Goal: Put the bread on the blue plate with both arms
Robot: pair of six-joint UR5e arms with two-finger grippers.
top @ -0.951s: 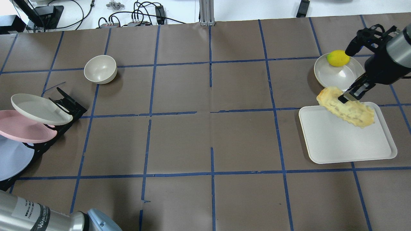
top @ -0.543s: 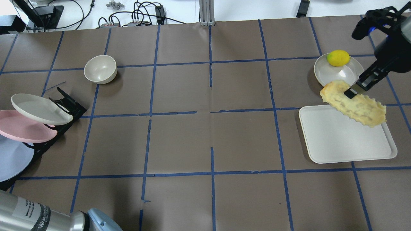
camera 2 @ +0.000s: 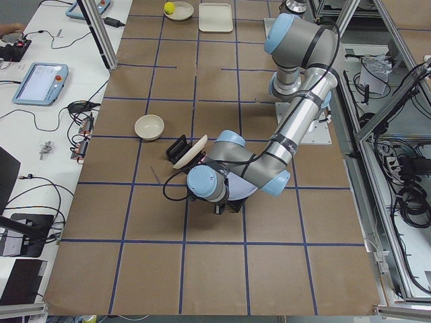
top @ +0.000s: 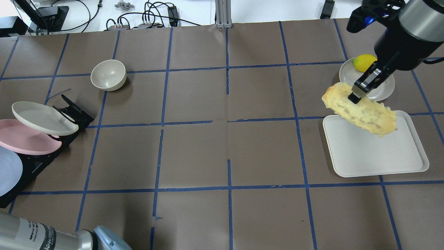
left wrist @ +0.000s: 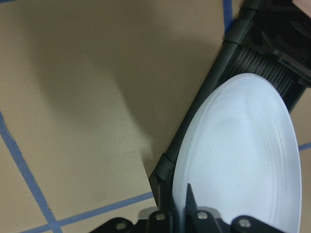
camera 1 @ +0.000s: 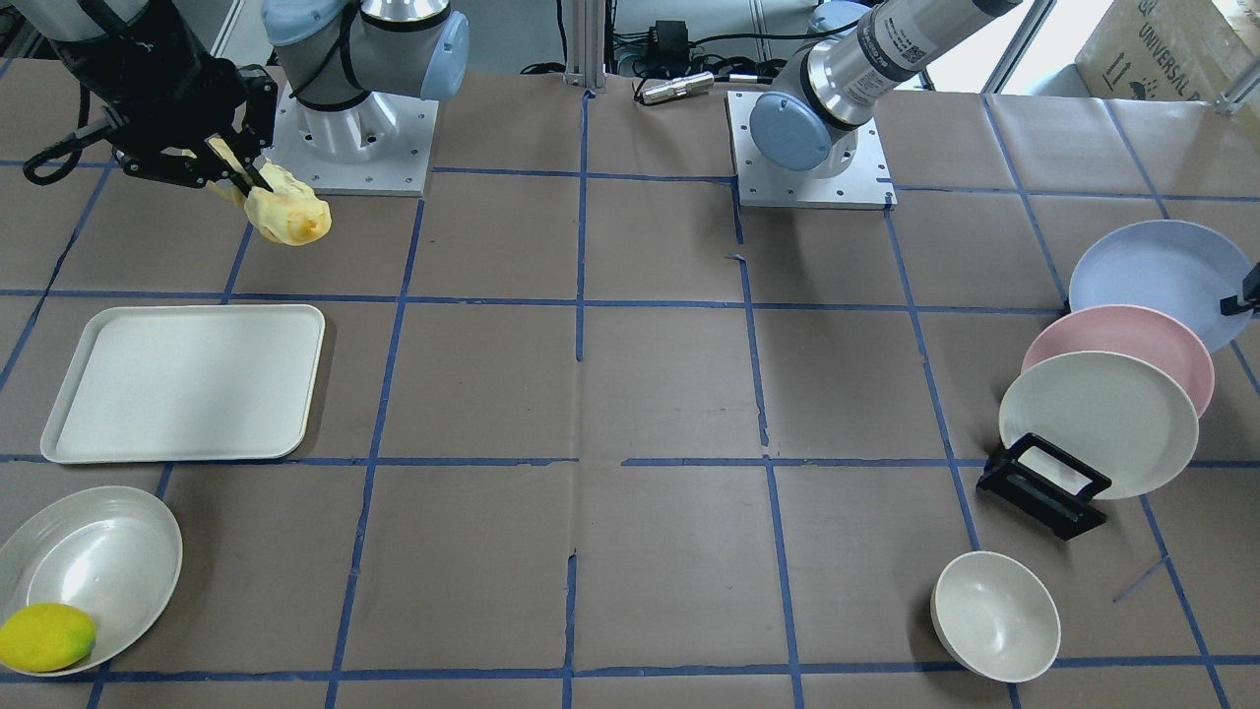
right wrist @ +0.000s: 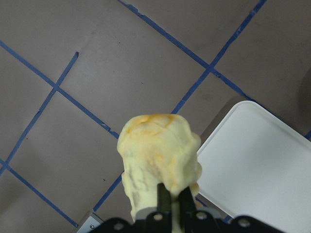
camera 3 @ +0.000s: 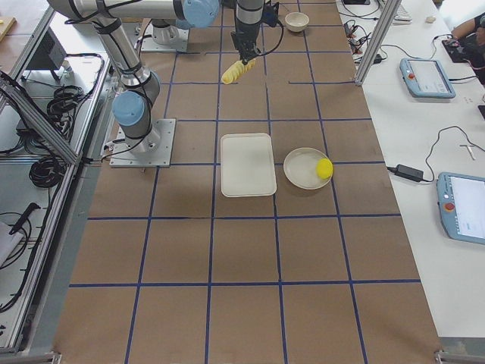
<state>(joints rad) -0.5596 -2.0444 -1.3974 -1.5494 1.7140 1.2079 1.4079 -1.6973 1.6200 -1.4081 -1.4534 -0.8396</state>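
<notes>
The oblong, pale-yellow bread with crimped edges hangs in the air. My right pincer pinches it near its browner end, above the brown table and by a corner of the flat white rectangular tray. The round, matte lavender-blue plate leans in the black slotted rack. My left pincer grips the plate's rim.

Wide lane of bare brown table through the centre of the overhead view. Blocked on the right by white tray, dish with lemon above it, and bread hanging from the right gripper over the tray's upper-left corner. Crowded at left edge: rack with cream plate, pink plate, blue plate; bowl upper left.
</notes>
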